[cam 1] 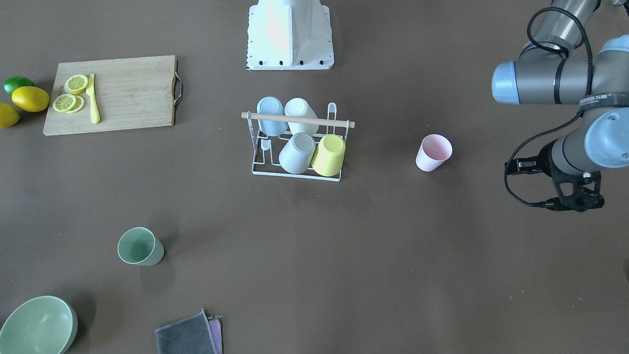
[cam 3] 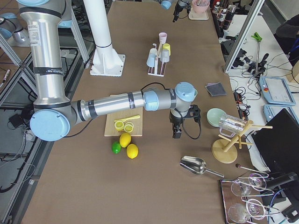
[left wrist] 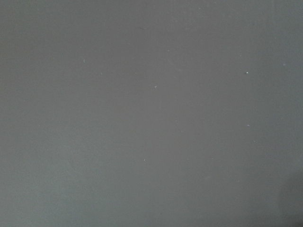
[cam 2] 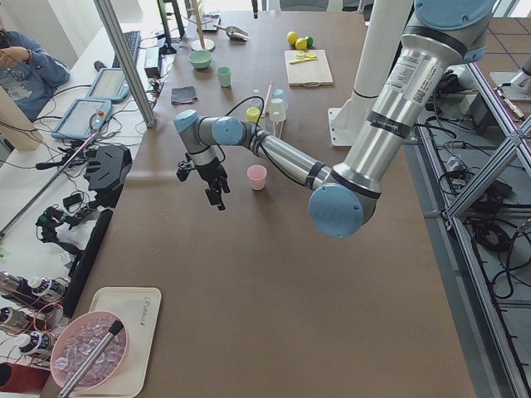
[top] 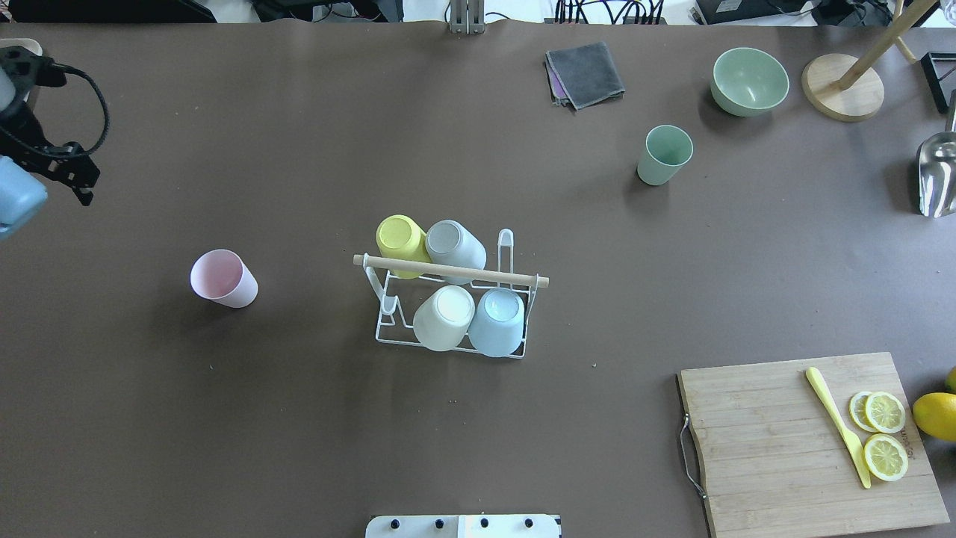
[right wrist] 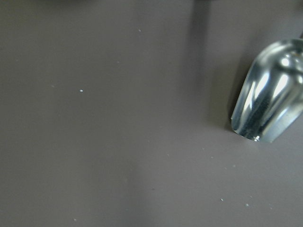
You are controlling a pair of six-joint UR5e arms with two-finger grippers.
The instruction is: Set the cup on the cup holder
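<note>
The pink cup (cam 1: 433,152) is standing upright, well apart from the cup holder (cam 1: 297,119) and nearer the left gripper (cam 1: 579,201). It is looking light, stiff and slick, so you are best pinching its wall at the rim. Neither wrist view is showing fingers, but that one is open; I cannot tell whether the right gripper (cam 3: 176,132) is clenched or released.

Dull brown worktop (top: 299,418) throughout. White wire, pale-wood-topped cup holder (top: 448,270) with a yellow cup (top: 399,240), grey cup (top: 454,243), cream cup (top: 442,320) and pale-blue cup (top: 497,323) — elsewhere a pink cup (top: 222,278) and a sage-green cup (top: 663,155).
</note>
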